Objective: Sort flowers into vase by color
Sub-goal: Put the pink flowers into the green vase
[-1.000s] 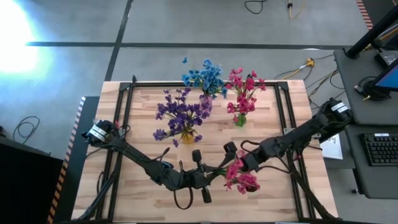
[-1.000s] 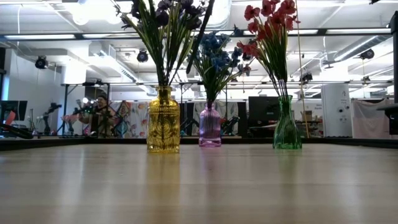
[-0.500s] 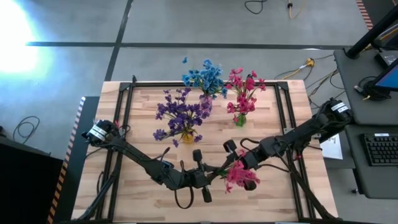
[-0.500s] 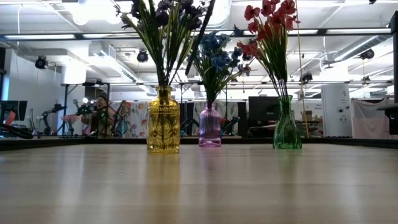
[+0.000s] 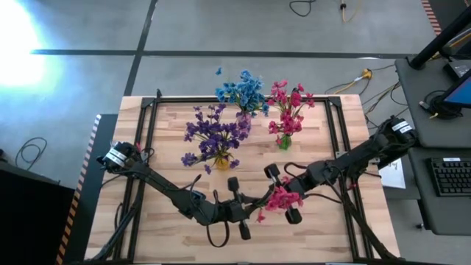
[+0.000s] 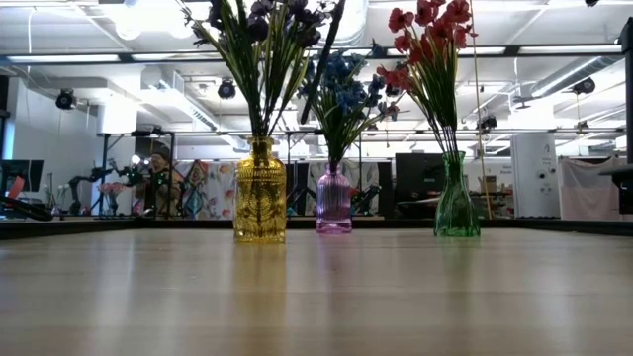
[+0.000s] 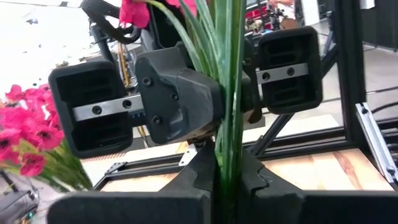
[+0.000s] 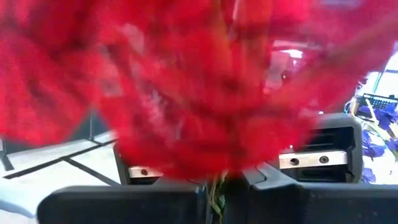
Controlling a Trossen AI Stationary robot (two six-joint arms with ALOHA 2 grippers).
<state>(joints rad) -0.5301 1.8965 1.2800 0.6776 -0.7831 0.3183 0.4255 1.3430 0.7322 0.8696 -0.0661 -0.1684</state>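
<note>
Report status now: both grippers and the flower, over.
Left gripper shut on green stem. Right gripper shut on same red-pink flower sprig, near table front. Green glass vase behind; path clear.

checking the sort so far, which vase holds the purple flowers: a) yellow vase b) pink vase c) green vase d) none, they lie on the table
a: in the low view the purple flowers stand in the yellow vase, while the blue flowers are in the pink vase and the red flowers in the green vase.

Overhead looks straight down; low view level across table [image 6: 316, 297] — both share three vases [image 6: 260, 193]; wrists close.
</note>
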